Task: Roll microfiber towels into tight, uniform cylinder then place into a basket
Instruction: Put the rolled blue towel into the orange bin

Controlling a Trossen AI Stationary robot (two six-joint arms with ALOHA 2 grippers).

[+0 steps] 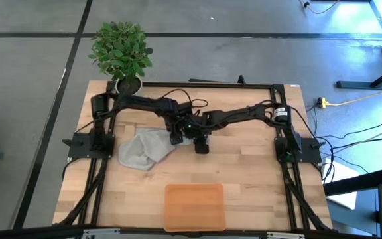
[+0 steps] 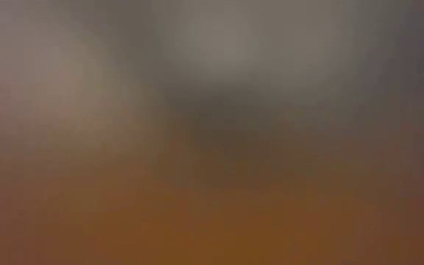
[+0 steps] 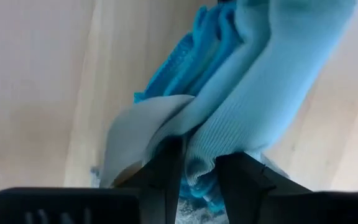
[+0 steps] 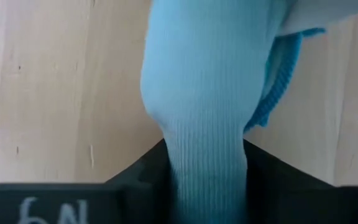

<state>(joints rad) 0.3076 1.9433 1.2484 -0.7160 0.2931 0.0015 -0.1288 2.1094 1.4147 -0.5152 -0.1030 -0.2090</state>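
Note:
A pale blue towel (image 4: 204, 74), bunched into a thick ribbed fold, lies at mid-table under both grippers, which hide it in the high view. My right gripper (image 1: 201, 146) is closing on it. My left gripper (image 1: 176, 138) stands just to its left, fingers apart, with a blue fold (image 3: 201, 168) in the gap. A light grey towel (image 1: 144, 149) lies crumpled on the table left of the grippers, and one of its edges (image 3: 142, 124) reaches my left fingers. The orange basket (image 1: 194, 206) sits at the near edge. My left gripper is open around the blue towel's fold (image 3: 197, 158), coming steeply from above. The cloth fills the gap between the fingers (image 3: 163, 171); whether they press it I cannot tell. My right gripper is closing on a thick, several-layered fold of the blue towel (image 4: 207, 155) between its two fingers, steeply from above. The rest of the towel lies on the table beyond the fingers.
A potted plant (image 1: 121, 53) stands at the table's far left corner. Bare wood lies between the grippers and the basket and to the right of the grippers. The low view is a blur and shows nothing to tell.

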